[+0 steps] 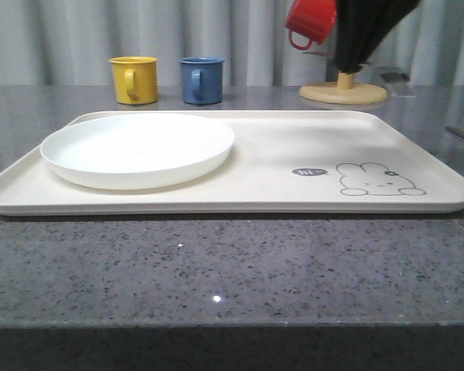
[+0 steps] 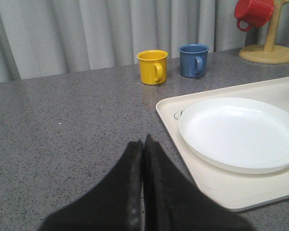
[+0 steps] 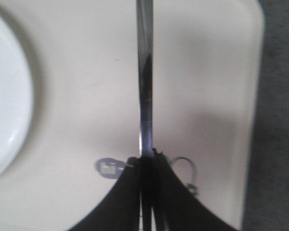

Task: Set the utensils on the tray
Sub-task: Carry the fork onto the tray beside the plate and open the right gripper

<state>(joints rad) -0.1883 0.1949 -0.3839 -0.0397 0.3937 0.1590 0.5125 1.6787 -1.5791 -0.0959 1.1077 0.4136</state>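
My right gripper [image 3: 147, 156] is shut on a slim shiny silver utensil [image 3: 144, 72], whose far end runs out of the picture, so I cannot tell which utensil it is. It hangs over the right part of the cream tray [image 3: 77, 72], above the "hi" bubble [image 3: 107, 167] and the rabbit drawing. In the front view the tray [image 1: 278, 154] lies across the table and my dark right arm [image 1: 371, 27] hangs high over its back right. My left gripper [image 2: 144, 142] is shut with nothing in it, over the grey table just left of the tray [image 2: 221, 185].
A round white plate [image 1: 137, 148] sits on the tray's left half. Behind the tray stand a yellow mug [image 1: 134, 79] and a blue mug [image 1: 201, 79]. A red mug [image 1: 309, 22] hangs on a wooden stand [image 1: 342, 93] at the back right.
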